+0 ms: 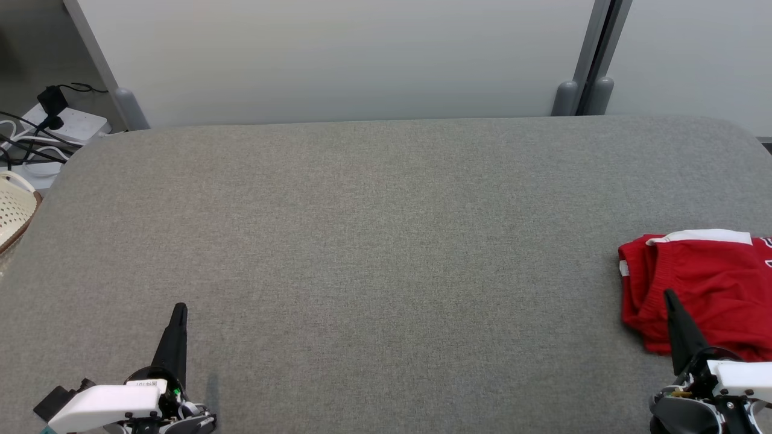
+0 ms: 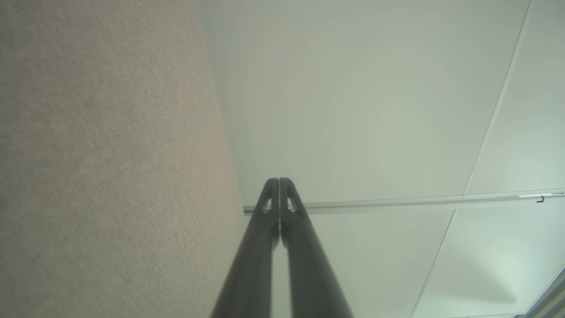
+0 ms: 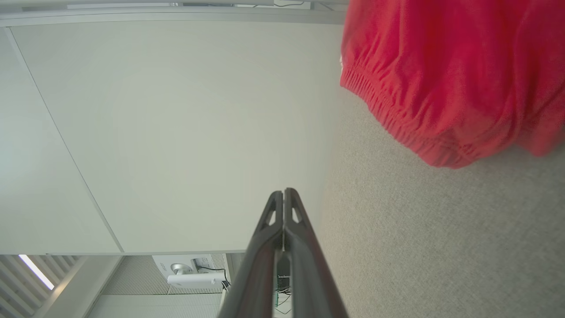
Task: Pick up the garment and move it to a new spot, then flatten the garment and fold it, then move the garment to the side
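Note:
The garment [image 1: 705, 283] is red with a white band along its far edge, lying folded at the right edge of the grey table [image 1: 386, 241]. In the right wrist view the garment [image 3: 450, 75] shows its ribbed red hem at the upper right. My right gripper [image 1: 669, 295] is shut and empty, its tip over the garment's near left part; whether it touches the cloth I cannot tell. Its fingers [image 3: 283, 194] are pressed together. My left gripper [image 1: 180, 308] stands at the lower left, far from the garment, shut and empty, fingers [image 2: 279, 182] closed tight.
A pale wall panel [image 1: 338, 60] rises behind the table's far edge. A power strip with cables [image 1: 54, 129] and a cream basket [image 1: 13, 211] sit off the table's left side.

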`<state>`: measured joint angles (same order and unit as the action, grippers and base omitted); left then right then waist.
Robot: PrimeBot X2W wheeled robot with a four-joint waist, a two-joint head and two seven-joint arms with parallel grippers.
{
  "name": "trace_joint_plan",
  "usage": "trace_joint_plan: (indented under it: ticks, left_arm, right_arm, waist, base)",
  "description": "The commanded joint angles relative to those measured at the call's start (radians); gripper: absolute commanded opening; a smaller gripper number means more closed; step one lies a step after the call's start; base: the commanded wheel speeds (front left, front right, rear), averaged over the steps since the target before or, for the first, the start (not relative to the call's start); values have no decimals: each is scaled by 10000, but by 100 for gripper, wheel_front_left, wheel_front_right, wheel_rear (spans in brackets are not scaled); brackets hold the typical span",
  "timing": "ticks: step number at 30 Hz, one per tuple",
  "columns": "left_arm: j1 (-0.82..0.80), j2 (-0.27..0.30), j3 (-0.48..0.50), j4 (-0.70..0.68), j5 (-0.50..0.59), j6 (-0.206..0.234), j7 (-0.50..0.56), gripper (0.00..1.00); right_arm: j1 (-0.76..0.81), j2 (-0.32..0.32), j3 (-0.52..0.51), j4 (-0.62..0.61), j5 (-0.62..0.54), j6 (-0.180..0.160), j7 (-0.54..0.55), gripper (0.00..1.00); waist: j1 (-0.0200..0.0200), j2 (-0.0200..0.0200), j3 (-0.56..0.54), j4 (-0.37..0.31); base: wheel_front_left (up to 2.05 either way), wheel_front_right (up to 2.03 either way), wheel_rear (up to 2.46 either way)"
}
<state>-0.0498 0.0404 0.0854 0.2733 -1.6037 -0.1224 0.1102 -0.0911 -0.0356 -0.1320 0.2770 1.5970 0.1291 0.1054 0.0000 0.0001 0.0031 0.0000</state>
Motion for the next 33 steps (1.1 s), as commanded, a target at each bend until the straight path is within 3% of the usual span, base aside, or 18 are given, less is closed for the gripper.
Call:
trace_joint_plan:
  ticks: [1,33]
  left_arm:
    - [-583,99,285,-281,-48,-83,31,0]
    - [-582,99,284,-282,-49,-83,31,0]
  right_arm:
    - [-168,-146,183,-322,117,16,78,0]
    - [-168,-146,184,-322,118,16,77,0]
  waist:
    - [0,-1,0,0]
    - [0,-1,0,0]
  base:
    - [0,0,0]
    - [0,0,0]
